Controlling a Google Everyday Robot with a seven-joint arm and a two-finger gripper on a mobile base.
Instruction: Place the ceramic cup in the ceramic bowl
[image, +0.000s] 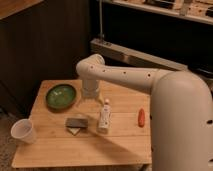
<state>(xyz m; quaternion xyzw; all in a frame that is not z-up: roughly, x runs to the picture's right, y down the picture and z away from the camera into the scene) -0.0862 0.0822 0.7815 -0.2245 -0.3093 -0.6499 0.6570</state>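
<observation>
Now — claw (90, 95) beside bowl (61, 96), cup (24, 132) apart

Wooden table (125, 142), ceramic bowl (61, 96), ceramic cup (23, 132) at left edge, grey block (76, 123), bottle (104, 118), orange item (141, 116), tool (90, 94) beside bowl

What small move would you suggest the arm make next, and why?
Probably swing the gripper toward the ceramic cup at the table's near left edge. The gripper hangs beside the ceramic bowl, far from the cup, which stands upright and untouched, so the reach must come before any grasp.
</observation>
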